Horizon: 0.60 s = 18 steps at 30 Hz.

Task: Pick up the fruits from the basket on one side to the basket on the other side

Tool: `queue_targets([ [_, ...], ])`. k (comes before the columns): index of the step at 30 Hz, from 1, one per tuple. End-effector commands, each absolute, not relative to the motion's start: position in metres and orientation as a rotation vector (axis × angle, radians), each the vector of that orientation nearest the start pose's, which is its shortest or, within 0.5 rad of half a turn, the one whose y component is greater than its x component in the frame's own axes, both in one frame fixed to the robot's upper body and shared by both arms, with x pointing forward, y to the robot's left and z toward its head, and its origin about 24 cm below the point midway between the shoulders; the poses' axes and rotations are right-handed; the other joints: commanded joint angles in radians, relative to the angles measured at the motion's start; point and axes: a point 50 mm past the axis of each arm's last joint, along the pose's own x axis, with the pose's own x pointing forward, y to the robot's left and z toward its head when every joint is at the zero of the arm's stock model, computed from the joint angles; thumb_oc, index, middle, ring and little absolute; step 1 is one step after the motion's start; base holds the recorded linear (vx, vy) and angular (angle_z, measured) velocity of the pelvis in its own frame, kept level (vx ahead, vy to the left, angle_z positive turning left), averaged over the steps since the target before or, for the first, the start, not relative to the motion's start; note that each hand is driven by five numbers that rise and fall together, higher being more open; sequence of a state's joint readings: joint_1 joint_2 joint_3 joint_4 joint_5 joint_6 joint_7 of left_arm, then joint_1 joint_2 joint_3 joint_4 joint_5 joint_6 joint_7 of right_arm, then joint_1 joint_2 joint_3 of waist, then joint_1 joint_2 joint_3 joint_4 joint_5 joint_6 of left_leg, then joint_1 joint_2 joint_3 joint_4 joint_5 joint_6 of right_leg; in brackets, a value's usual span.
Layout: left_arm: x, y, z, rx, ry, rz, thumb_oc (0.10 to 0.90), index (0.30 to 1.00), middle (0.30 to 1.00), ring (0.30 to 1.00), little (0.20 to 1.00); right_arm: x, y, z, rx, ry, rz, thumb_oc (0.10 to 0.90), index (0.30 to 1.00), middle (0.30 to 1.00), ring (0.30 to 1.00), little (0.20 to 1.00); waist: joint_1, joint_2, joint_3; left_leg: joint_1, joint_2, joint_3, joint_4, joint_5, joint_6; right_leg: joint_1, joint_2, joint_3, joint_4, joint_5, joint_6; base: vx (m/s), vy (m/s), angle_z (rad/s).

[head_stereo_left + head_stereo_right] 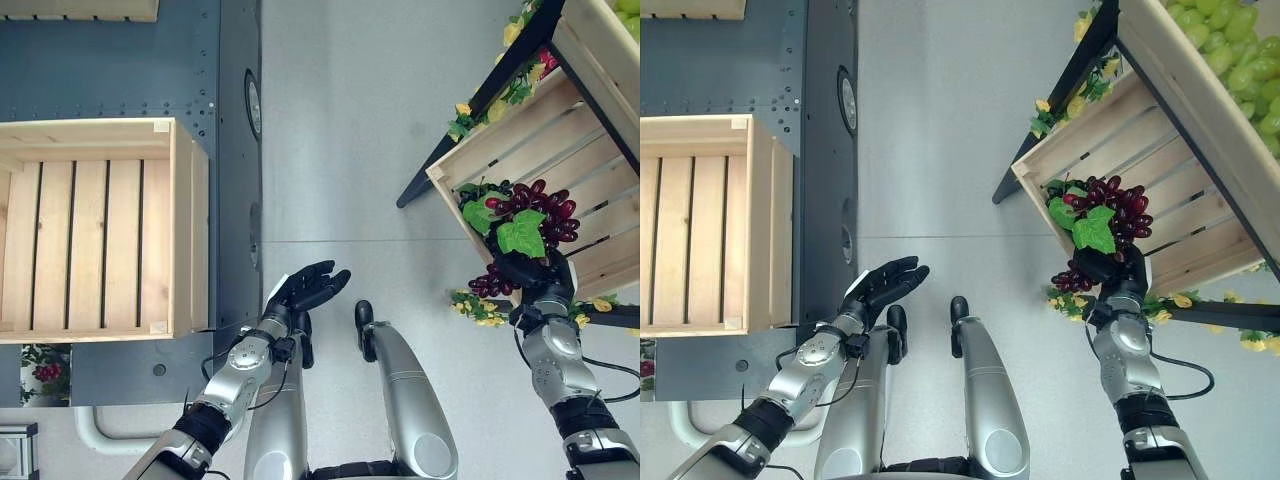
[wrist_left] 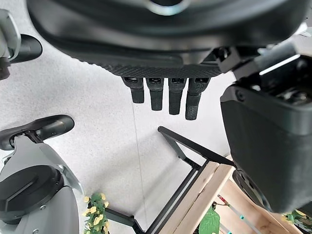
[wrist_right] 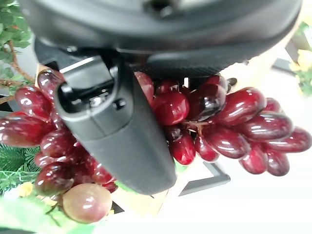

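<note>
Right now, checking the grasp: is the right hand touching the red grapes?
Touching. The right wrist view shows the right hand with its thumb pressed across the red grapes.

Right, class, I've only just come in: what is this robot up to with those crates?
The robot's right hand is closed round a bunch of red grapes at the front edge of the tilted wooden crate on its right. Green grapes lie in a crate above that one. Its left hand is open and holds nothing, out over the floor. The wooden crate on its left has no fruit in the part that shows.
</note>
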State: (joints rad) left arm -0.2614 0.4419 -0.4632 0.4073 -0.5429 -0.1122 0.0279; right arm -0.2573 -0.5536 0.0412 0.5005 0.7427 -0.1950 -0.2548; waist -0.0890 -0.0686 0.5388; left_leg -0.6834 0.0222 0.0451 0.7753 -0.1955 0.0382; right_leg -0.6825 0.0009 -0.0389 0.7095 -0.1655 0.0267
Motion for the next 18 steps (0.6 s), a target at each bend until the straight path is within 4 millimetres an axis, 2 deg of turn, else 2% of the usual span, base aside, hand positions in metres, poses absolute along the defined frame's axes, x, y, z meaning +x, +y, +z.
queue_targets([
  [1,0.288,0.158,0.038,0.069,0.071,-0.336,0.800,0.900,0.900,0.900,0.900,0.284,-0.339,0.119,0.141,-0.255,-0.566,0.400,0.300,0.300,0.300,0.300,0.024,-0.047,-0.023,0.024,-0.029,0.036,0.088,-0.148,0.030,0.062,0.006,-0.076,0.090,-0.036,-0.049,0.00,-0.141,0.10],
  [6,0.289,0.168,0.038,0.119,0.102,-0.338,0.800,0.900,0.900,0.900,0.900,0.283,-0.366,0.128,0.245,-0.236,-0.631,0.400,0.300,0.300,0.300,0.300,0.053,-0.065,-0.023,-0.016,-0.029,0.011,0.147,-0.169,0.027,0.033,0.003,-0.093,0.139,-0.044,-0.049,0.02,-0.135,0.07],
  [10,0.287,0.173,0.037,0.127,0.123,-0.339,0.800,0.900,0.900,0.900,0.900,0.282,-0.382,0.135,0.261,-0.221,-0.675,0.400,0.300,0.300,0.300,0.300,0.065,-0.067,-0.021,-0.023,-0.030,0.001,0.163,-0.176,0.026,0.028,0.000,-0.100,0.154,-0.049,-0.051,0.03,-0.078,0.11],
  [18,0.286,0.175,0.038,0.137,0.122,-0.352,0.800,0.900,0.900,0.900,0.900,0.283,-0.403,0.154,0.249,-0.214,-0.764,0.400,0.300,0.300,0.300,0.300,0.084,-0.069,-0.026,-0.024,-0.034,-0.012,0.164,-0.178,0.024,0.032,0.000,-0.106,0.159,-0.058,-0.056,0.03,-0.038,0.03],
])
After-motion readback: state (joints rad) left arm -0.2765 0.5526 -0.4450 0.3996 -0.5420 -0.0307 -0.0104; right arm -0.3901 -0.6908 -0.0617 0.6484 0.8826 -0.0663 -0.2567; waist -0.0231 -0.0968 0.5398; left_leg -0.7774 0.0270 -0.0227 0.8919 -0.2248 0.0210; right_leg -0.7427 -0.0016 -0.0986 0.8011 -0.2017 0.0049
